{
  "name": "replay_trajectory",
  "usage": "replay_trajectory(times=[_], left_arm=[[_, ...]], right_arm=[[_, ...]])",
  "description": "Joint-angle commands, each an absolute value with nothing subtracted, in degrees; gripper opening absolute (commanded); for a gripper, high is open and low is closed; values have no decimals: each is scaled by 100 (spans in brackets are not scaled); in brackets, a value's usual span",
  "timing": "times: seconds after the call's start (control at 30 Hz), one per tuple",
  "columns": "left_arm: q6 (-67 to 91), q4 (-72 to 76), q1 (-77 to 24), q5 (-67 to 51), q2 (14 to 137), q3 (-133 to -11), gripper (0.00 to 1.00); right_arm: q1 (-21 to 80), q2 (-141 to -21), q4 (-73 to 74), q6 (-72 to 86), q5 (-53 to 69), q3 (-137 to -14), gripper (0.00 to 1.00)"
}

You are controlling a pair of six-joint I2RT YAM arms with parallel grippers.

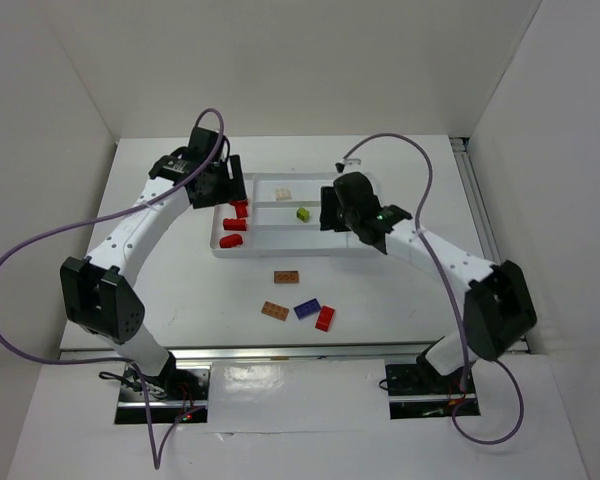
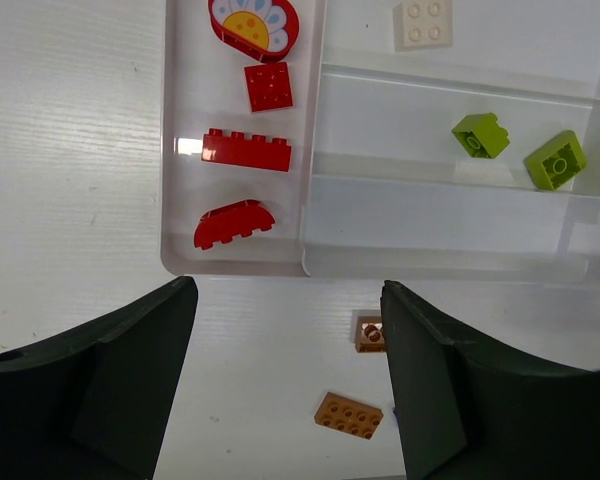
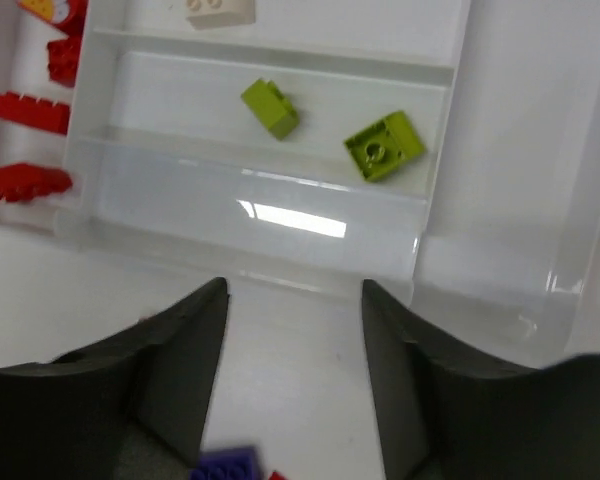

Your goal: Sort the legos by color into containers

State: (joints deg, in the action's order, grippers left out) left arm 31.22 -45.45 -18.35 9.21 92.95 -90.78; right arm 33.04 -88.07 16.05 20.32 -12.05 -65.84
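The white tray (image 1: 280, 250) lies across the middle of the table. Its narrow left section (image 2: 180, 200) holds several red legos, among them a long brick (image 2: 246, 150) and an arched one (image 2: 233, 223). A cream brick (image 2: 423, 22) lies in the far slot. Two lime green bricks (image 3: 270, 108) (image 3: 384, 146) lie in the middle slot. On the table in front lie two brown-orange bricks (image 1: 286, 277) (image 1: 274, 310), a blue-purple brick (image 1: 306, 309) and a red brick (image 1: 325, 318). My left gripper (image 1: 223, 186) is open and empty over the tray's left end. My right gripper (image 1: 332, 208) is open and empty over its right part.
White walls enclose the table on the left, back and right. A metal rail (image 1: 475, 200) runs along the right edge. Purple cables (image 1: 40, 240) loop off both arms.
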Motion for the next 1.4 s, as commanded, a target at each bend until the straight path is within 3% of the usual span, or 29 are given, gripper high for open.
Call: replay_trajectory(times=[0.0, 0.07, 0.13, 0.43, 0.63, 0.87, 1.0, 1.03, 1.1, 1.37], left_arm=[[2971, -4553, -1890, 967, 9404, -9299, 85], [2971, -4553, -1890, 967, 9457, -9352, 85], [2971, -4553, -1890, 967, 9536, -9352, 85], [2971, -4605, -1942, 809, 9809, -9633, 85], [2971, -4605, -1995, 809, 9809, -9633, 84], [2971, -4605, -2048, 809, 9756, -9580, 84], [2971, -4605, -2048, 861, 9756, -9580, 84], [2971, -4605, -2048, 861, 9756, -9580, 84], [2971, -4605, -2048, 861, 9756, -9580, 84], [3752, -5413, -1846, 1564, 10046, -9757, 85]], right_arm=[[3664, -8122, 2354, 2398, -1345, -5900, 66], [3998, -7850, 2844, 2923, -1345, -5548, 79], [4400, -7726, 3023, 3189, -1239, -5310, 82], [5799, -7681, 3209, 4456, -1152, -4430, 86], [5924, -8015, 2840, 4482, -1151, -4430, 90], [5924, -8604, 2716, 4368, -1345, -4535, 76], [5924, -8544, 2908, 4473, -1651, -4587, 53], [5924, -8482, 3005, 4535, -1731, -4588, 41], [5924, -8246, 3346, 4535, -1967, -4832, 27], [5863, -8559, 3421, 3492, -2364, -6186, 25]])
